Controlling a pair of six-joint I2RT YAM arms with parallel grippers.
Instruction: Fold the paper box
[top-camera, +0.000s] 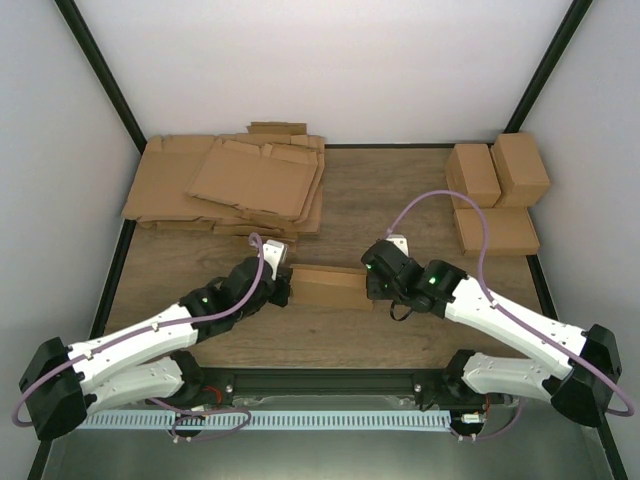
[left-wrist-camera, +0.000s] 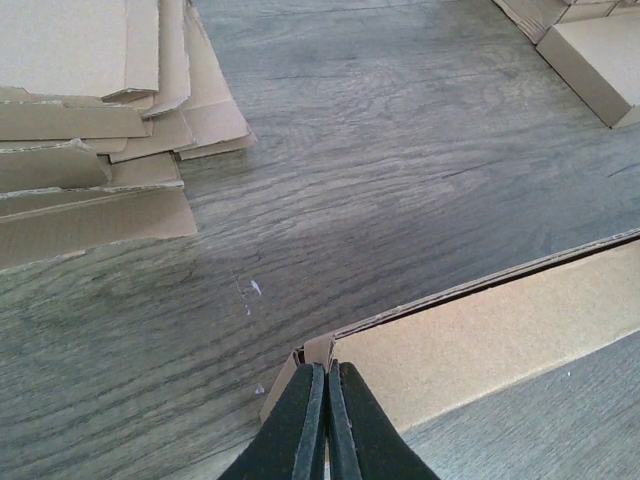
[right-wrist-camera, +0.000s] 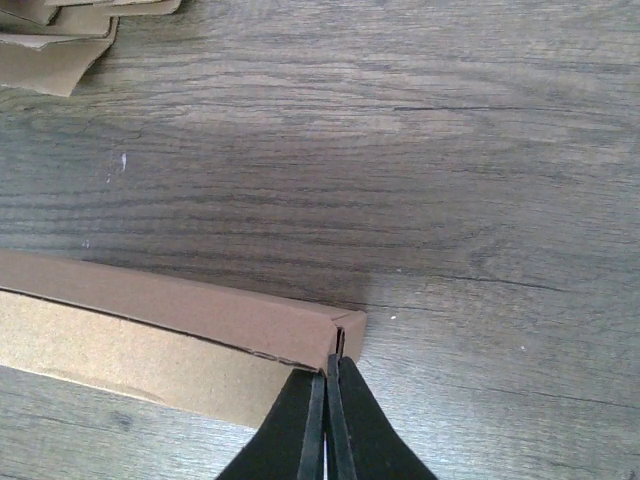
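The paper box (top-camera: 328, 287) lies in the middle of the table as a long, low, folded brown shape between my two arms. My left gripper (top-camera: 287, 285) is shut, its tips against the box's left end. In the left wrist view the closed left gripper (left-wrist-camera: 327, 368) meets a small upright corner flap of the box (left-wrist-camera: 490, 340). My right gripper (top-camera: 370, 283) is shut at the box's right end. The right wrist view has the right gripper (right-wrist-camera: 327, 360) touching the slit at the corner of the box (right-wrist-camera: 150, 310). No cardboard shows between either pair of fingers.
A loose pile of flat cardboard sheets (top-camera: 230, 185) covers the back left of the table, and its edges show in the left wrist view (left-wrist-camera: 80, 120). Several folded boxes (top-camera: 497, 195) stand at the back right. Dark frame posts rise at both back corners.
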